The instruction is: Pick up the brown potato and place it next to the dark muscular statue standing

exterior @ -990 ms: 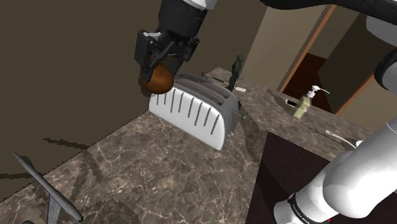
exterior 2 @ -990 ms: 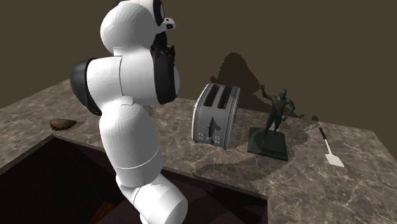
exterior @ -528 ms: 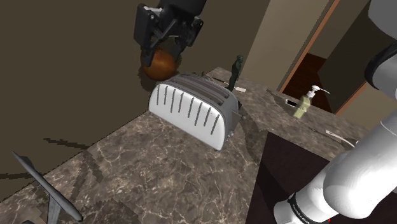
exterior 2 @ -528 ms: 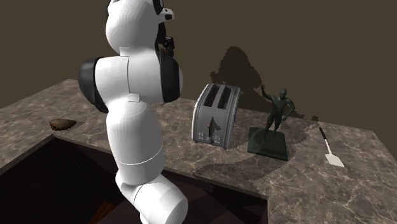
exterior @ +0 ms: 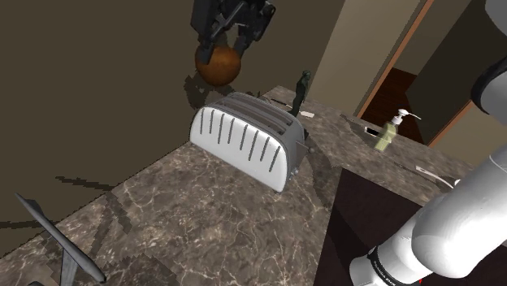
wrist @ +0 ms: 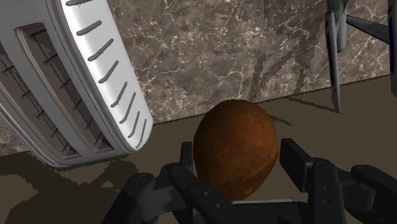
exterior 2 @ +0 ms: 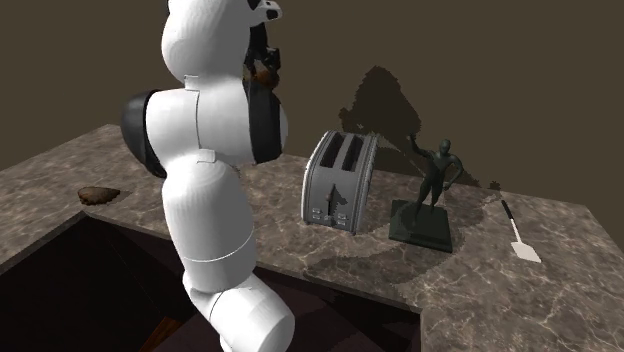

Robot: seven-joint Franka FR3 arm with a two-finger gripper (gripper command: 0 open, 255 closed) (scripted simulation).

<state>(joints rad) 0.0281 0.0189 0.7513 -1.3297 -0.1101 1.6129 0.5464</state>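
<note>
Above the marbled brown countertop (exterior: 187,223), your gripper (exterior: 224,47) pinches the brown potato (exterior: 219,67) higher than the toaster (exterior: 248,138), a height that looks chosen to clear it on the way to the dark statue (exterior: 301,91) beyond

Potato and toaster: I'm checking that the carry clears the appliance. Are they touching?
Apart. The shoulder view shows the potato hanging above the toaster, with a strip of wall visible between them.
</note>
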